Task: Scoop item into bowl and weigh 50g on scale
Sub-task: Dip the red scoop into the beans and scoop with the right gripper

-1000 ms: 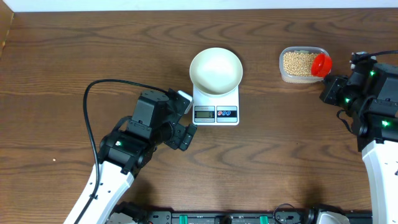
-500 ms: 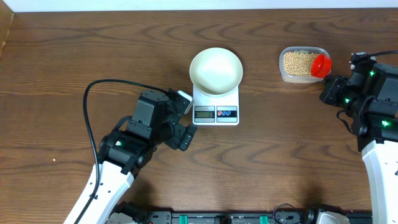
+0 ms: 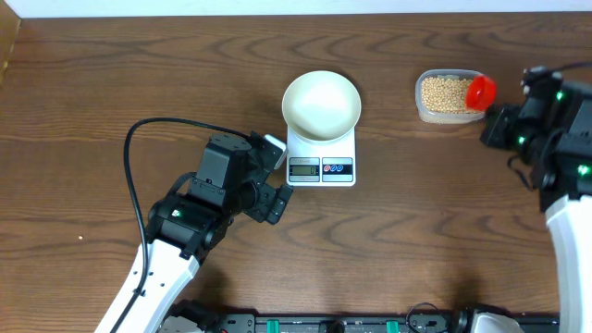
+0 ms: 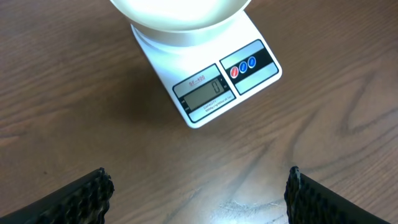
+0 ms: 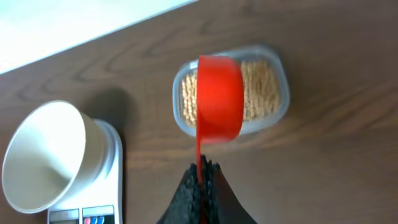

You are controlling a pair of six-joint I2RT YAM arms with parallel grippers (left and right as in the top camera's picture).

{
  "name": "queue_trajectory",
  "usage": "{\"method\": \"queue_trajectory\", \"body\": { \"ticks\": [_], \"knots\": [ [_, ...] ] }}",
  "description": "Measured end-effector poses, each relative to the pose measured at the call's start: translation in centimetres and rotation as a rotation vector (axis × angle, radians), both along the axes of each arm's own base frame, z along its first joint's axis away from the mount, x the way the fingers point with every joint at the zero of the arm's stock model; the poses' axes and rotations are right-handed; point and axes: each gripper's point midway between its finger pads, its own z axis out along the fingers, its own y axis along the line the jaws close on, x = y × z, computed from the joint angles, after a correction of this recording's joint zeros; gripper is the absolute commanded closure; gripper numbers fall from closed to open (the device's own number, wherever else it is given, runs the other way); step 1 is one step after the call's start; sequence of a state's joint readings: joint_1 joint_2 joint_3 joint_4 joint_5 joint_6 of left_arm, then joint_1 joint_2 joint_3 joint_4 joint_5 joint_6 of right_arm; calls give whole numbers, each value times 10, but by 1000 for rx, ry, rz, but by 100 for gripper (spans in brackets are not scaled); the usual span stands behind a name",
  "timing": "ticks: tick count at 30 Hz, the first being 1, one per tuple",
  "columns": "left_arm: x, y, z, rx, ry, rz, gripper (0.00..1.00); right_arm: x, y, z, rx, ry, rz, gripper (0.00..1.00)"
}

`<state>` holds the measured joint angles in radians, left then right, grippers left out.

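The right hand (image 5: 202, 180) grasps a red plastic scoop (image 5: 219, 99) over the clear tub (image 5: 278, 67) of tan beans (image 5: 261, 93), ready to dip. The left hand (image 4: 199, 199) hangs released, clear of the white digital scale (image 3: 321, 166) and round white bowl (image 3: 321, 104).

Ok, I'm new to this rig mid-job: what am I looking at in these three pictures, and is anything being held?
Two robot arms work at a wooden table. One picture looks down from above; the other two come from a camera on each wrist. A white bowl sits on a small scale, whose display reads zero. The bowl looks empty. A clear tub of beans stands on the robot's right. The left claw is open and empty, near the scale. The right claw is shut on the handle of a red scoop, held over the tub.
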<state>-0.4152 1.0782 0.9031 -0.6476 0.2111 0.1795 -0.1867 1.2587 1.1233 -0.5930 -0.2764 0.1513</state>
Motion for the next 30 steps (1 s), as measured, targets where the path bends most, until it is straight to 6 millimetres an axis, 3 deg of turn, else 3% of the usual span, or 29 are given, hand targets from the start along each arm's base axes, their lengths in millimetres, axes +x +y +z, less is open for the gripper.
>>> {"method": "queue_trajectory", "body": {
  "ticks": [3,7,15,26,30],
  "knots": [
    [0,0,0,0,1,0,9,14,-3,15,-27,7,20,99],
    [0,0,0,0,1,0,9,31,-10,17,-63,30,25,99],
    [0,0,0,0,1,0,9,44,-31,-22,-109,134,-14,99],
    [0,0,0,0,1,0,9,50,-33,-41,-158,174,36,99],
    [0,0,0,0,1,0,9,59,-36,-60,-178,198,56,99]
  ]
}}
